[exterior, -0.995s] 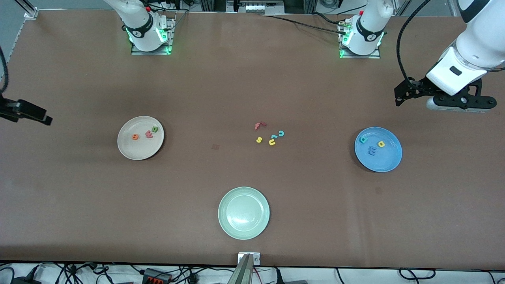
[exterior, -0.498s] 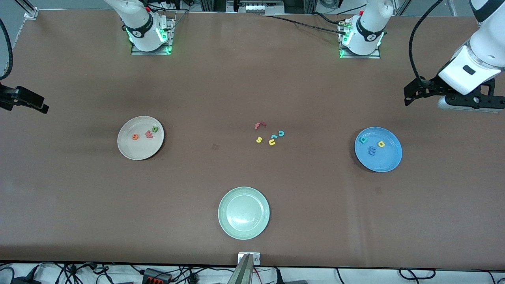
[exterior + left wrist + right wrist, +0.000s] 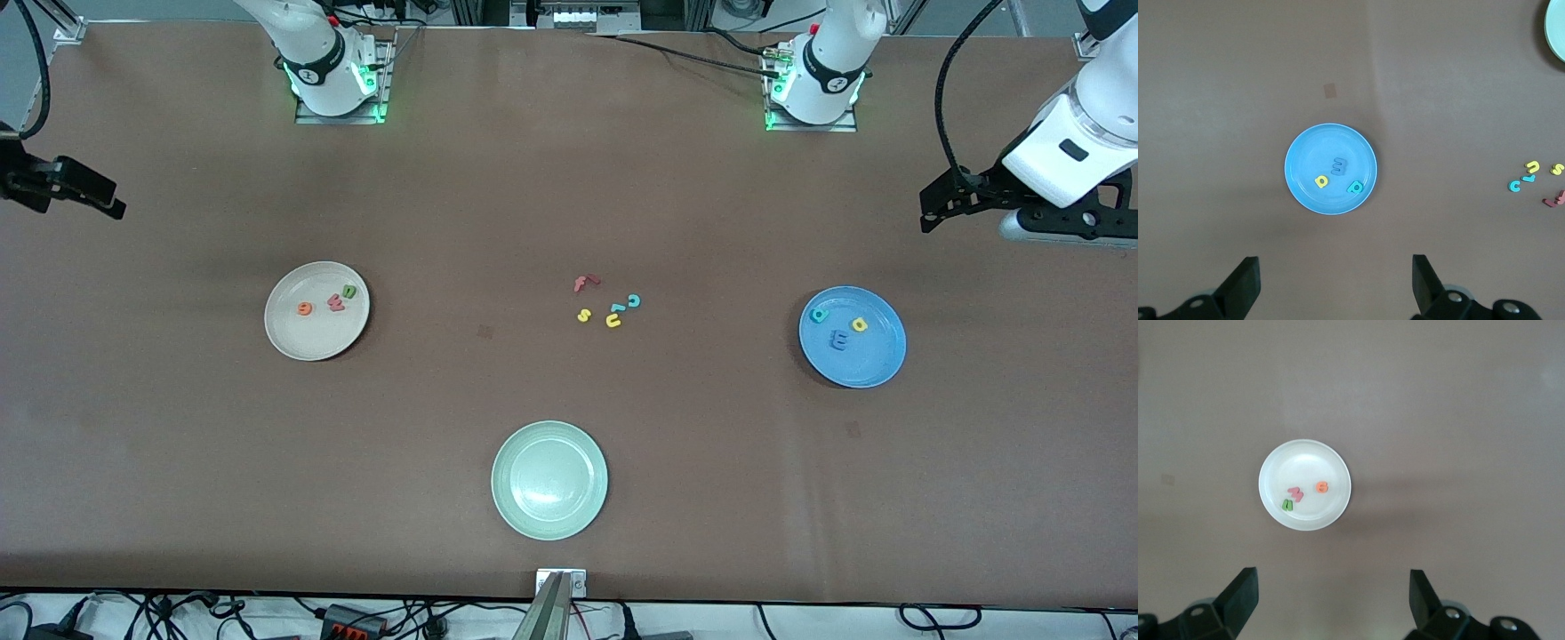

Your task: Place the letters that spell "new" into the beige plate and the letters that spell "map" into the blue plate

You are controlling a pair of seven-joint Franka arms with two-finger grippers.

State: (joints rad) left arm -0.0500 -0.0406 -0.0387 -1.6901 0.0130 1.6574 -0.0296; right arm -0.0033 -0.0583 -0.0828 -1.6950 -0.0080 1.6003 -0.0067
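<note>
I see the right gripper [image 3: 67,182] raised over the table [image 3: 178,462] edge at its own end, fingers [image 3: 1238,597] spread wide, nothing held; the beige plate [image 3: 302,342] holds orange "e" [image 3: 305,308], red-pink "w" [image 3: 336,302], green "n" [image 3: 350,291]. Mid-table a loose cluster lies bare: red "f" [image 3: 584,283], yellow "s" [image 3: 583,315], yellow "u" [image 3: 613,321], teal "c" [image 3: 634,300]; the pale green plate [image 3: 549,516] sits nearer the camera. The blue plate [image 3: 867,369] has teal "p" [image 3: 819,313], blue "m" [image 3: 838,339], yellow "a" [image 3: 859,324]; the left gripper [image 3: 1013,209] is up near its end, jaws apart, empty.
</note>
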